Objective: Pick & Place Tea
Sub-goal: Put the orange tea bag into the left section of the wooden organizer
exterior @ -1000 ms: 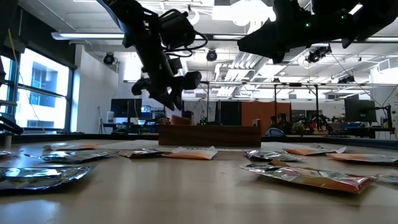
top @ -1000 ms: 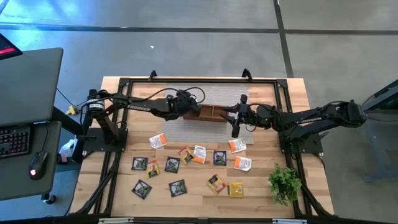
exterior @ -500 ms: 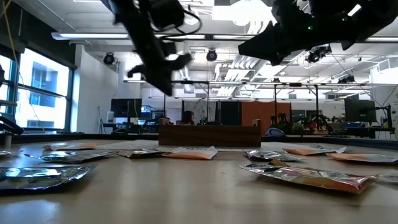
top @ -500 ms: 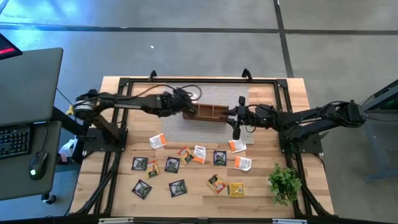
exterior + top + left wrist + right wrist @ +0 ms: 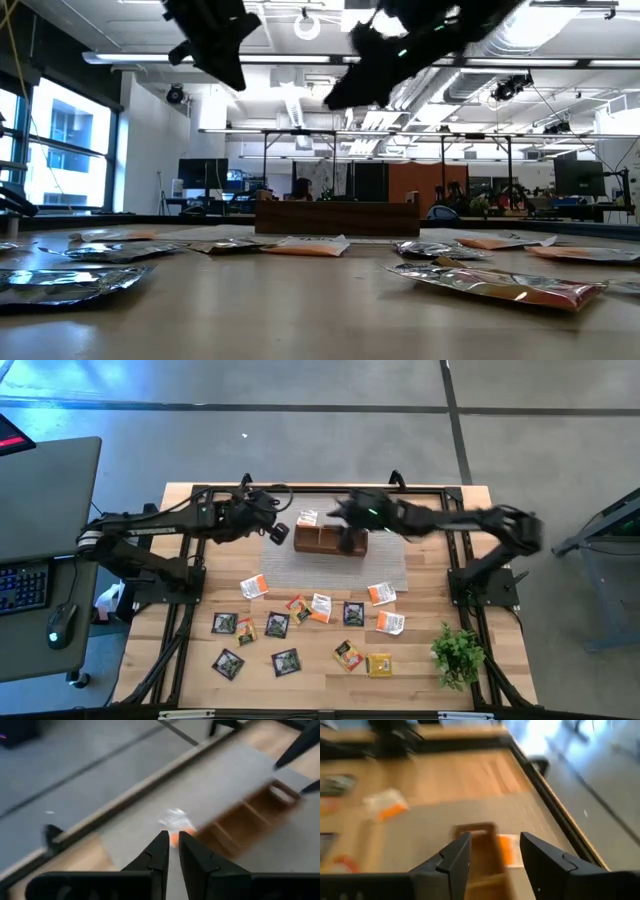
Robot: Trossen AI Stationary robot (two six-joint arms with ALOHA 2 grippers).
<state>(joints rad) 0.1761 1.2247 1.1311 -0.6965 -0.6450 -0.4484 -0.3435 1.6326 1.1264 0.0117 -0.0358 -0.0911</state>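
The left gripper (image 5: 272, 530) hung just beside the wooden tray (image 5: 330, 542), on its far left, fingers nearly together and holding nothing. The right gripper (image 5: 492, 851) floated right above the tray with its fingers partly open and empty. One white-and-orange tea bag (image 5: 307, 518) lay just outside the tray; most tea bags (image 5: 300, 630) sat on the table in front, so a fast arm might knock it farther away.

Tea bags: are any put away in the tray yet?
None shows in the wooden tray. One white-and-orange sachet lies beside it on the grey mat, the left gripper near it. The right gripper hangs open and empty over the tray. The other sachets lie scattered on the table.
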